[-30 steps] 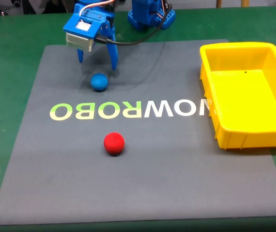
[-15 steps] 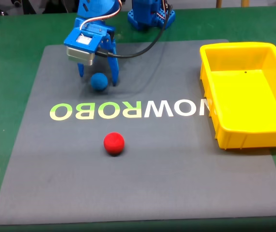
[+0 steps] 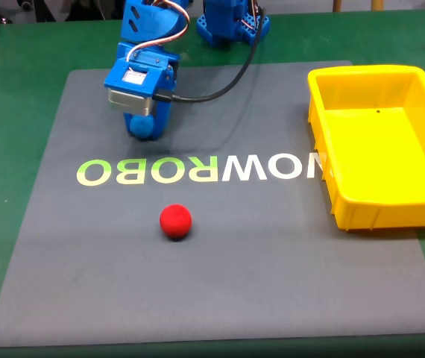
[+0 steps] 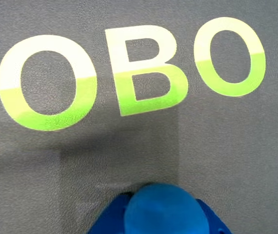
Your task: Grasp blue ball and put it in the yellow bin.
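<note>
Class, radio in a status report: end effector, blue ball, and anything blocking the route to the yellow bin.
End effector shut on blue ball, low over the grey mat. Yellow bin empty, at the right in the fixed view. Red ball sits nearer the camera, off the route.

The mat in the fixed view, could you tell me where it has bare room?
Free: the mat below and right of the red ball. Crowded: the top-left corner, where the gripper closes around the blue ball.
</note>
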